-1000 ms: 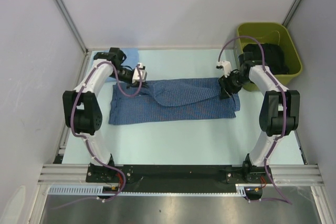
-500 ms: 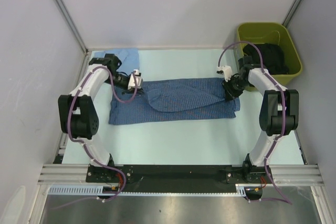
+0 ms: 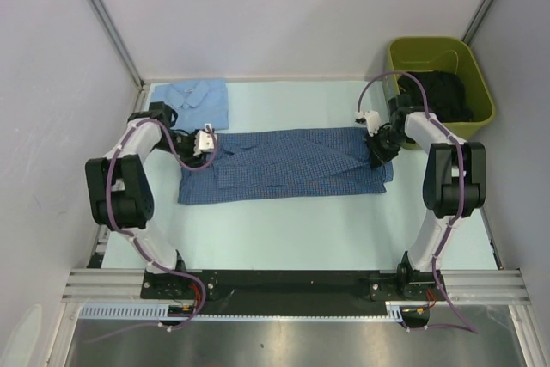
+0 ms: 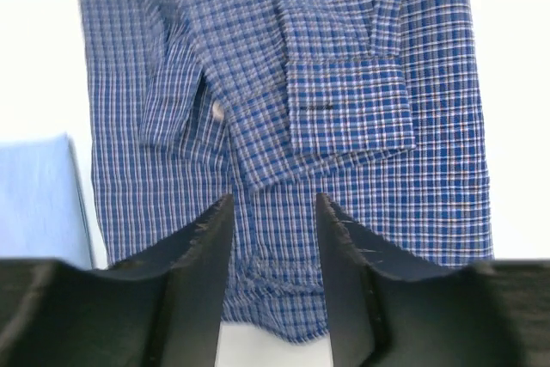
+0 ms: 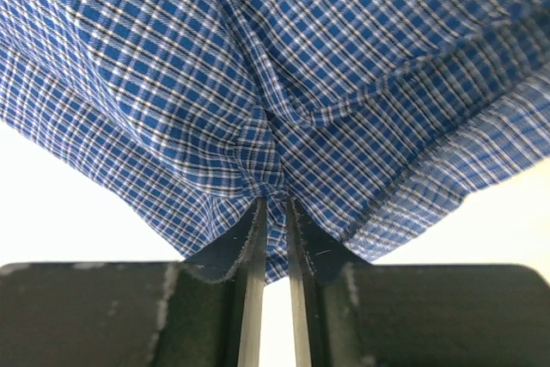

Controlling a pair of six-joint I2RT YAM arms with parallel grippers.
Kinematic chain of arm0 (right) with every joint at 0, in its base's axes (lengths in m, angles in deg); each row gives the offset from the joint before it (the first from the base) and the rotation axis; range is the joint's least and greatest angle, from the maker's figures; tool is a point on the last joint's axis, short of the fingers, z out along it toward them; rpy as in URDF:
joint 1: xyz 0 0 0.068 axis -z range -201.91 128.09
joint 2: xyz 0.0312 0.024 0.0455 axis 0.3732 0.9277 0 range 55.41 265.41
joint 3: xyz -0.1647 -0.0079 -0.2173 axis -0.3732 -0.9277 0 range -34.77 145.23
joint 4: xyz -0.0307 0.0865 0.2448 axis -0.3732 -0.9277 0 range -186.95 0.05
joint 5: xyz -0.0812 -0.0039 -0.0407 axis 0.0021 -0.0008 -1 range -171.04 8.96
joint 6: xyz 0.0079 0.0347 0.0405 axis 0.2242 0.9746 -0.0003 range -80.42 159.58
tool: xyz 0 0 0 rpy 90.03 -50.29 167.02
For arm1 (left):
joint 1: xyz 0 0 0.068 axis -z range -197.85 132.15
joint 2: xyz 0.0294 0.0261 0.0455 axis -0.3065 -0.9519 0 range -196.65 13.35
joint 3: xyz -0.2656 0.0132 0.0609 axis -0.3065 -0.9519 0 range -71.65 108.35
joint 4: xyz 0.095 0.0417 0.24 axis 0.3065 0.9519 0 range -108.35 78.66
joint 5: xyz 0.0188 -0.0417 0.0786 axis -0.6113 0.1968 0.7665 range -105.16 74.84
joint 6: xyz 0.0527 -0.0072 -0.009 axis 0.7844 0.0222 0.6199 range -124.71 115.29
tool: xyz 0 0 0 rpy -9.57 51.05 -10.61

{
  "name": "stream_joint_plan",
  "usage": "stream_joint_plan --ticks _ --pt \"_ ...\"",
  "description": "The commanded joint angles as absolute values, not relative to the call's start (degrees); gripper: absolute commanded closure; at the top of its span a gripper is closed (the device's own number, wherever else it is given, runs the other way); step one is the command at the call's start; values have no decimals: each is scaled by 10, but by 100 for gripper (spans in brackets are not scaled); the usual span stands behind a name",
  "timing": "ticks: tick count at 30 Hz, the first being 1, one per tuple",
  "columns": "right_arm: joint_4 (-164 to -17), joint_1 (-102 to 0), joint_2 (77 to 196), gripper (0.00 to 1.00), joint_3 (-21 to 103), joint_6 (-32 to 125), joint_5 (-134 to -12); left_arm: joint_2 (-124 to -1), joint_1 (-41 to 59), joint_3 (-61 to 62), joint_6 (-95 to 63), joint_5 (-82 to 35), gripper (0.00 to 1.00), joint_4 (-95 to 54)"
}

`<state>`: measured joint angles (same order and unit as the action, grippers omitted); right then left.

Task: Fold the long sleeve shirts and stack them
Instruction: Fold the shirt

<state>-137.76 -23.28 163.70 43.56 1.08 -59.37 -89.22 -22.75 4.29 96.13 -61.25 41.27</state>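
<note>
The medium blue checked long sleeve shirt (image 3: 284, 169) lies spread flat across the middle of the table, one sleeve folded over its body, cuff (image 4: 348, 109) on top. My left gripper (image 3: 206, 140) is at its left edge, open, with cloth lying loose under the gap between its fingers (image 4: 275, 204). At the shirt's right edge my right gripper (image 3: 378, 147) is shut on a bunched pinch of the checked cloth (image 5: 275, 205). The plain pale blue shirt (image 3: 198, 102) lies folded at the back left, and it also shows in the left wrist view (image 4: 39, 199).
A green bin (image 3: 430, 41) holding dark clothes (image 3: 443, 92) stands at the back right, just behind the right arm. Grey walls close in the table on the left, back and right. A metal rail runs along the near edge.
My left gripper opened, let the sleeve drop onto the shirt and drew back left to the shirt's edge. My right gripper closed on the shirt's right edge.
</note>
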Motion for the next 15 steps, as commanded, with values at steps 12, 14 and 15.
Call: stream_joint_plan --ticks 12,14,15 --pt "-1342 -282 1601 76 458 100 -582 -793 -116 -26 506 -527 27 210" --pt "-1321 -281 1629 77 450 99 -597 -803 -110 -24 472 -504 26 201" --pt "-1312 -281 1638 77 443 92 -606 -807 -110 -25 444 -501 26 190"
